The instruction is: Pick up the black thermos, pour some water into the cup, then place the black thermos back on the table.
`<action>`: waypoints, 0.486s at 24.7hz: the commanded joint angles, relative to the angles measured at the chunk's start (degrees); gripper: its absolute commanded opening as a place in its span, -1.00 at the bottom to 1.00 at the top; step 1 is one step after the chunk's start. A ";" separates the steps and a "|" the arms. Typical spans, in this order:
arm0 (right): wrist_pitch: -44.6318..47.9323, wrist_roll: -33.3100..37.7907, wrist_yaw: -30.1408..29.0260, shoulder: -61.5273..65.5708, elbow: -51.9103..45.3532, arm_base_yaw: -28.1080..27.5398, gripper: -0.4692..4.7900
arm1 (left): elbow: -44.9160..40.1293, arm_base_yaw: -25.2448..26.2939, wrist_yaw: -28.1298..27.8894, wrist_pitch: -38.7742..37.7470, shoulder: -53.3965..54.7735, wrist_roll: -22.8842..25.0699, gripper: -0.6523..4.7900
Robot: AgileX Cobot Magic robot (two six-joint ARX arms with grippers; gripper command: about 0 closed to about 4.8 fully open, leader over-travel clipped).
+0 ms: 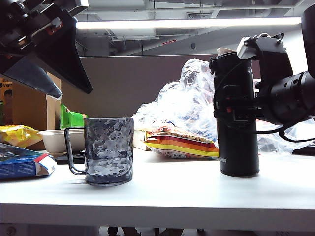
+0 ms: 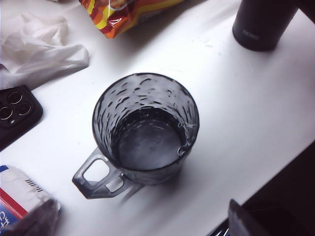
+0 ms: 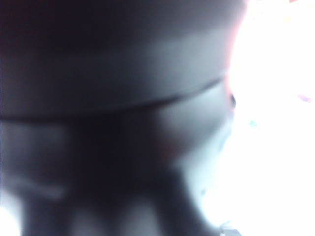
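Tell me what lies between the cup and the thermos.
Only bare table between cup and thermos, in the exterior and left wrist views.

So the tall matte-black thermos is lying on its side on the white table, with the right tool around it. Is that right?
Not quite: the tall matte-black thermos stands upright on the white table, as the exterior view shows. The right tool is indeed around it.

Behind my bench (image 1: 197,191), white with a thick pale front edge, stands a grey partition (image 1: 123,81). Above it a long strip light (image 1: 187,22) glows under a dim ceiling (image 1: 197,6) crossed by beams. A cardboard box (image 1: 29,110) sits far left.
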 commanded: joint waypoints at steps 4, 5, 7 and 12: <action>4.11 1.42 0.09 2.56 0.48 0.02 -0.61 | 0.17 -0.04 0.17 0.28 -0.11 0.17 1.00; 4.07 1.42 0.11 2.56 0.48 0.02 -0.47 | 0.17 -0.04 0.17 0.31 -0.11 0.17 1.00; 4.07 1.42 0.09 2.56 0.48 0.02 0.22 | 0.17 -0.04 0.17 0.31 -0.11 0.20 1.00; 4.39 1.38 0.04 1.42 -1.07 0.09 0.87 | 0.17 -0.04 0.17 -0.31 -0.13 0.20 1.00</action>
